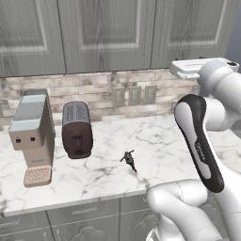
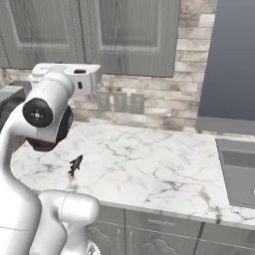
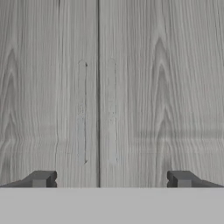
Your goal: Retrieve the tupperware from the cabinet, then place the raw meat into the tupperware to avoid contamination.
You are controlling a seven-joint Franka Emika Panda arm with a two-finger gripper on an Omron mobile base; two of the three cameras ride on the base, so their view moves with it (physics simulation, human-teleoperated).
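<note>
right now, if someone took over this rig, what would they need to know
Gripper: open, holding nothing, raised and aimed straight at the seam between the two cabinet doors, facing their two handles.
Cabinet: both doors shut, so the tupperware is presumably inside, not visible yet.
Counter: a small dark item lies near the front edge, too small to identify. Toaster and coffee machine stand to its left.
Done: nothing beyond lining up with the doors.
Left: open a door, fetch the tupperware, put the meat in it.
</note>
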